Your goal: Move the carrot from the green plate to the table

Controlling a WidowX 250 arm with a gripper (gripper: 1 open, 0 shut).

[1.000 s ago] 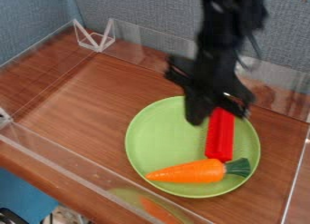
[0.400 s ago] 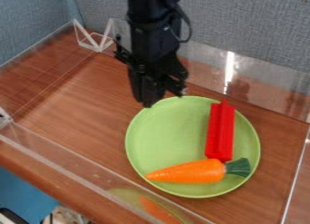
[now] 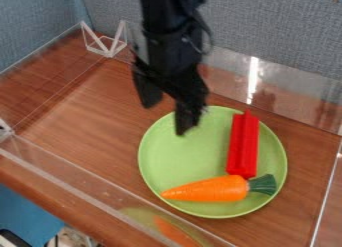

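Observation:
The orange carrot with its dark green stub lies on its side at the near edge of the green plate, tip pointing left. My black gripper hangs pointing down over the plate's far-left rim, well apart from the carrot. Its two fingers are spread open and hold nothing. One finger is over the table, the other over the plate. The reddish-brown wooden table surrounds the plate.
A red rectangular block lies on the plate's right half, just above the carrot's green end. Clear acrylic walls border the table. A small white wire stand sits in the back left corner.
My gripper has moved left, from over the red block to the plate's far-left rim, and its fingers have stayed open. Carrot and block have stayed in place.

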